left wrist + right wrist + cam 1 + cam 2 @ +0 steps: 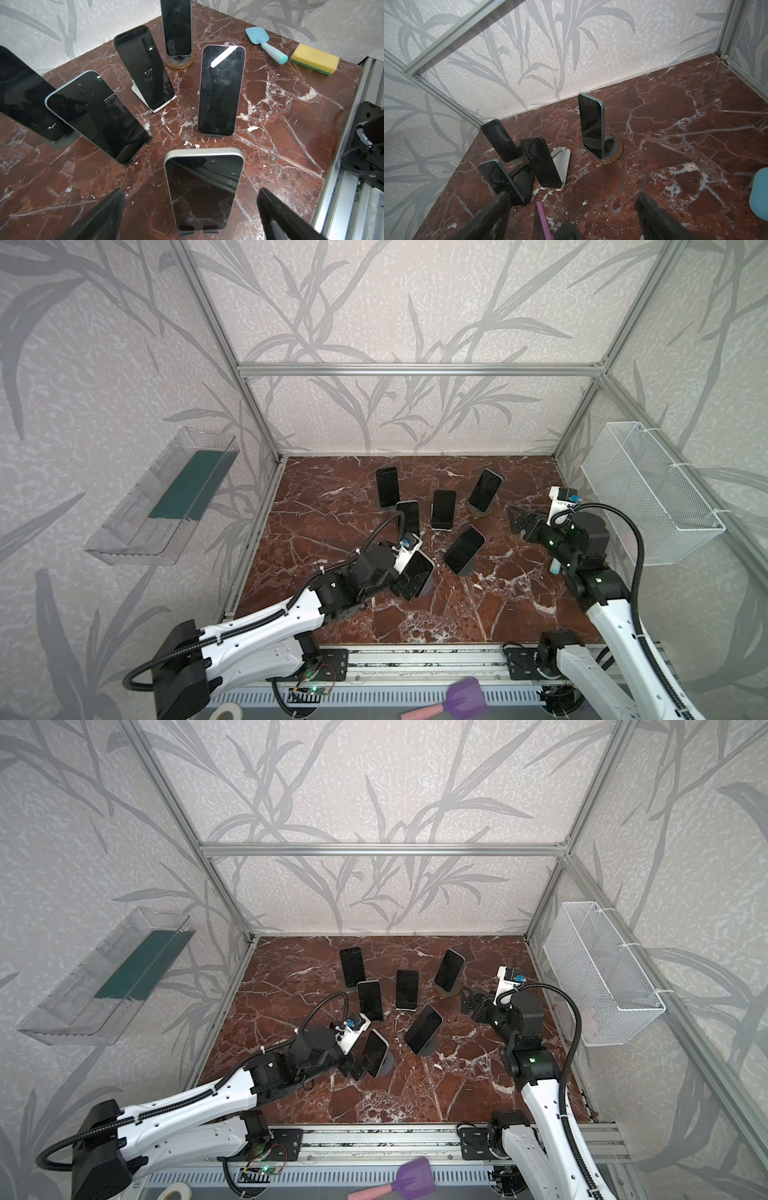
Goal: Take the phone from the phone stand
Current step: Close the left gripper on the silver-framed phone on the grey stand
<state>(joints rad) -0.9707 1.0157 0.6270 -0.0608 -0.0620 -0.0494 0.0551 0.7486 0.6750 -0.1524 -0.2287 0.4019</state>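
Observation:
Several dark-screened phones lean on stands on the red marble table [332,614]. Nearest the front left is a silver-edged phone [419,570] [375,1052] [204,191] on a dark grey phone stand [429,585] [198,229]. My left gripper [405,587] [191,209] is open at its lower end; in the left wrist view one finger [104,214] stands on each side of the phone, with bare marble between. My right gripper [516,522] [573,209] is open and holds nothing. It hangs to the right of a purple-edged phone [464,549] [542,218] seen edge-on.
A blue spatula [264,44] and a yellow sponge [313,59] lie near the table's right edge. A white wire basket [648,489] hangs on the right wall and a clear tray [166,497] on the left wall. The aluminium rail [415,664] runs along the front.

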